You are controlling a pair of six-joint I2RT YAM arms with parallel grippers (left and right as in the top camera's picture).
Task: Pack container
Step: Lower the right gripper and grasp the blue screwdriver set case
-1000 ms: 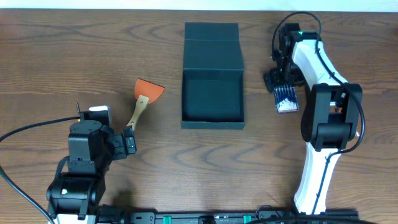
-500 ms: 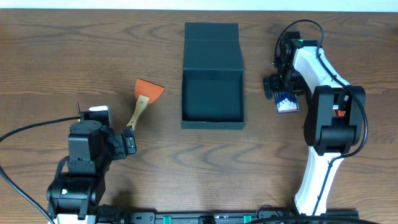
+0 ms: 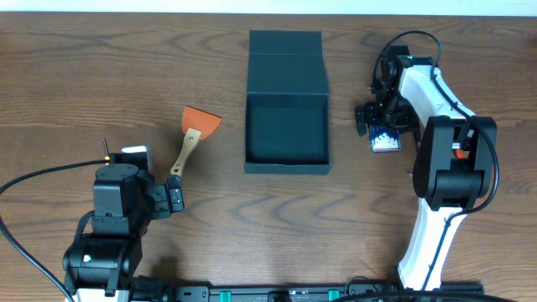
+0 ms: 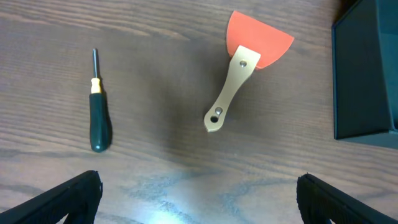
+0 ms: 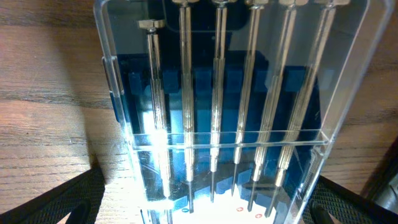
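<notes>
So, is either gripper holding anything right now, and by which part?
Nothing is held. The right gripper hangs open over the clear plastic case of slim metal screwdrivers, one finger each side. The left gripper is open too, gripping nothing.

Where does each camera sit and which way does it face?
Overhead: above the table, looking straight down; left arm, right arm, box, scraper, case.
Left wrist: on the left arm, looking down at scraper, screwdriver, box edge; open jaws at bottom corners.
Right wrist: close above the case; open jaws at bottom corners.
Shared: overhead and left wrist both show scraper, box.
</notes>
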